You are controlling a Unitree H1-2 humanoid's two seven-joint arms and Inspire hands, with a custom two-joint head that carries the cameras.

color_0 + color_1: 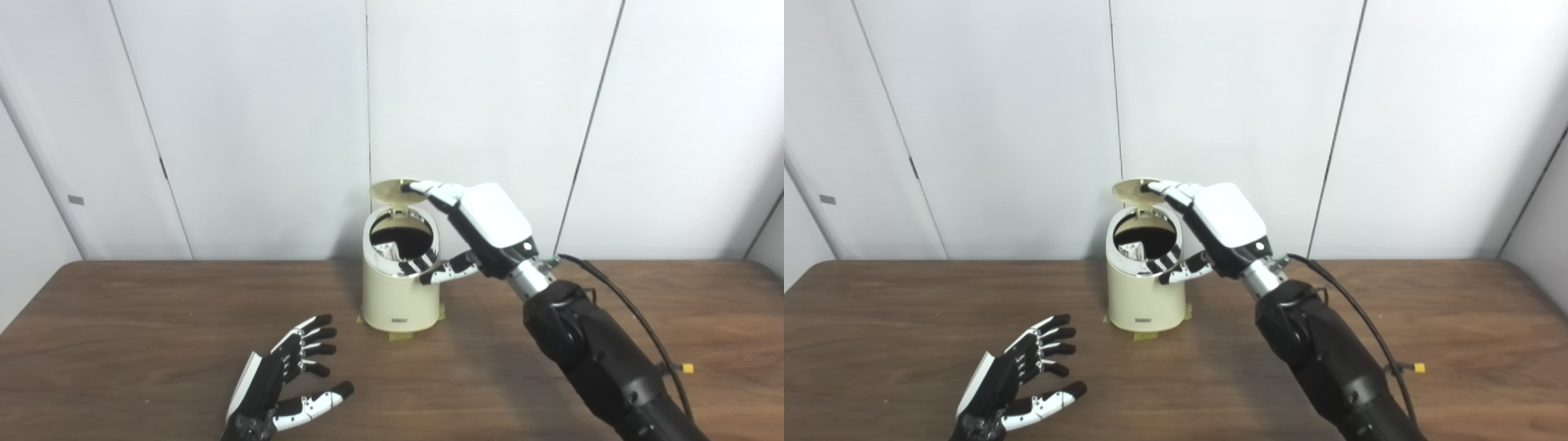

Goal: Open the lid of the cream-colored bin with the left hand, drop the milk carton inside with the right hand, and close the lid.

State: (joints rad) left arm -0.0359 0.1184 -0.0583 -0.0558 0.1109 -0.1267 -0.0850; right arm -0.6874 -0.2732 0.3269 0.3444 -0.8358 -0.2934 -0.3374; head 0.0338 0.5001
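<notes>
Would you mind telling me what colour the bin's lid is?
The lid is cream, like the bin body; the left eye view shows it best.

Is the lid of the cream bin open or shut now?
Open. The lid is raised above the bin, the dark opening shows, and the right hand touches the lid with its fingers.

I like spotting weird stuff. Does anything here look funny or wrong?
One thing: the right hand, not the left hand, touches the raised lid of the bin. The left is held open above the table. Nothing looks spilled or broken.
</notes>
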